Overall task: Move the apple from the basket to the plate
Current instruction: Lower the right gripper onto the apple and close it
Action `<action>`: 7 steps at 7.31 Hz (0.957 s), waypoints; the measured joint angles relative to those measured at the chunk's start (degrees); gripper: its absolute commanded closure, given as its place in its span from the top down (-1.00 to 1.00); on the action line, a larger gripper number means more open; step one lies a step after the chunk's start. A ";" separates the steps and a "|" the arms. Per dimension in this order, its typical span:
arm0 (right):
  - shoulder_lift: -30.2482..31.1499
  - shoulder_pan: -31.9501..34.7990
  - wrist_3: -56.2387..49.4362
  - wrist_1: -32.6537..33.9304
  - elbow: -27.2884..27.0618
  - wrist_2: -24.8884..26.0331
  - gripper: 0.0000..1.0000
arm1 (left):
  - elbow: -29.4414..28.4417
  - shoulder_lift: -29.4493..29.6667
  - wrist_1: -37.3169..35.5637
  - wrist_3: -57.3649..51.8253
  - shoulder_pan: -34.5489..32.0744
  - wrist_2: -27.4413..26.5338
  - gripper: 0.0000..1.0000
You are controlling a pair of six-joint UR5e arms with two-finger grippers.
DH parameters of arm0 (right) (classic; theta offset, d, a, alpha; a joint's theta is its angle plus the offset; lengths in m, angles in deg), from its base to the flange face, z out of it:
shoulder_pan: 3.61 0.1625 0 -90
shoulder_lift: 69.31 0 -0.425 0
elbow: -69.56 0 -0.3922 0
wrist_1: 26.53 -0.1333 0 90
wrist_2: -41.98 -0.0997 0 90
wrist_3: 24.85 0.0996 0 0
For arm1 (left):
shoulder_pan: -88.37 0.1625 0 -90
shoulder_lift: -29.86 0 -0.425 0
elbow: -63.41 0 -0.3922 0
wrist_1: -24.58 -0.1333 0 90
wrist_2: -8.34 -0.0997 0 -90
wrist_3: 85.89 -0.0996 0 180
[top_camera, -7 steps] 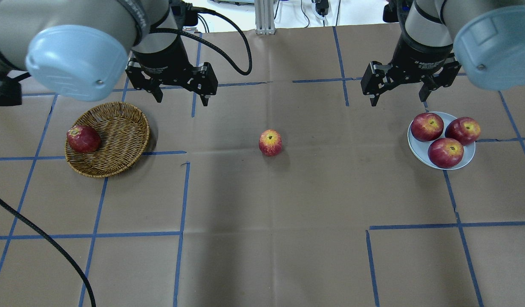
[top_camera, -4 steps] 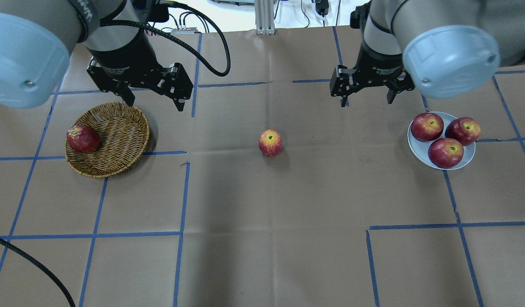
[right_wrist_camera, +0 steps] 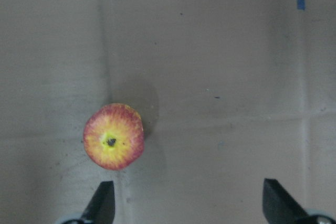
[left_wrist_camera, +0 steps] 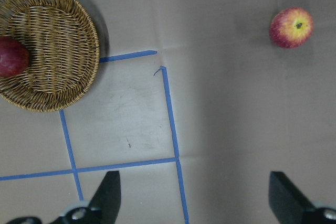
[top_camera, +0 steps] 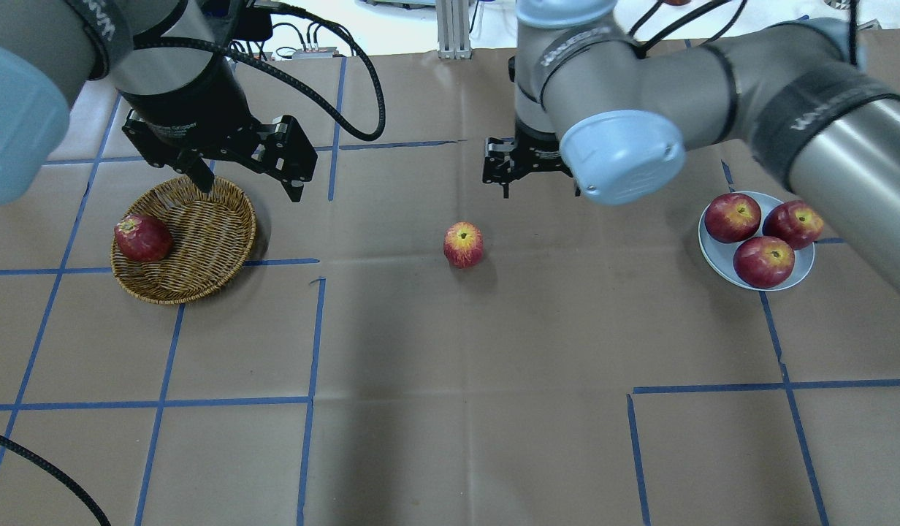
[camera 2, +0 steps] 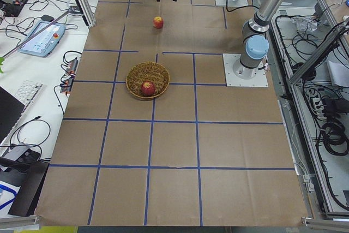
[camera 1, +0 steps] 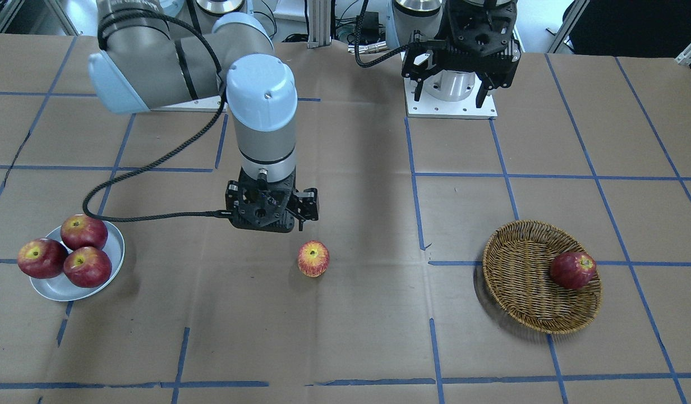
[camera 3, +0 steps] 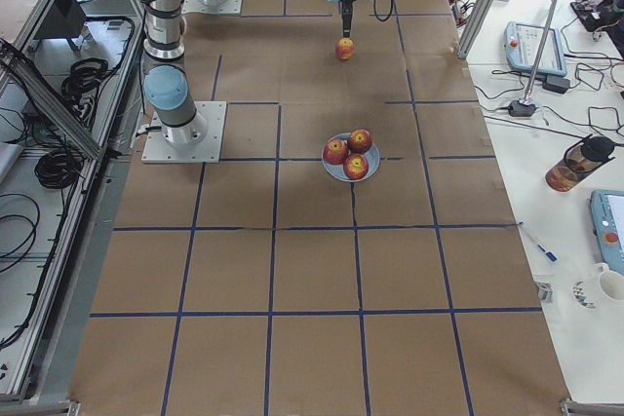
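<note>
The apple [top_camera: 463,244] is resting on the table [top_camera: 450,365], with the basket [top_camera: 201,241] and plate [top_camera: 715,257] well apart on either side of it. The right gripper [right_wrist_camera: 191,205] is hovering just behind the apple, fingers spread. The left gripper [top_camera: 249,190], likewise spread, is hanging well apart from the apple.

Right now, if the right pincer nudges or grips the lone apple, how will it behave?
The apple is round and stands stem-up on the flat table, so a nudge would probably roll it. Its skin looks smooth; the open right pincer may slip if off-centre.
</note>
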State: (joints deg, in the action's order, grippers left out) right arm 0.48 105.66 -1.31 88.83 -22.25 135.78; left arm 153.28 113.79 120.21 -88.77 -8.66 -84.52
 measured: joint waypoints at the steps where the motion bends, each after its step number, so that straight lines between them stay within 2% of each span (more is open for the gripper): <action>1: -3.10 0.97 0.94 3.45 -0.11 0.03 1.00 | 2.02 -1.72 -0.52 -0.63 0.06 -0.06 0.98; 4: -10.04 3.09 2.39 10.54 -0.25 0.15 0.99 | 3.00 -3.19 -1.25 -1.37 0.40 -2.23 0.98; 5: -11.30 3.38 2.33 11.04 -0.27 0.08 0.86 | 3.00 -3.22 -1.29 -1.40 0.42 -2.39 0.98; 6: -12.26 3.46 1.62 11.25 -0.28 0.03 0.62 | 2.98 -3.24 -1.33 -1.40 0.44 -2.39 0.98; 7: -13.00 3.47 0.77 11.38 -0.25 -0.11 0.29 | 2.96 -3.25 -1.35 -1.37 0.44 -2.36 0.98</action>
State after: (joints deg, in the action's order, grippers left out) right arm -12.52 109.12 -0.53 100.21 -22.50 135.67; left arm 156.24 110.55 118.86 -90.14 -8.22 -86.88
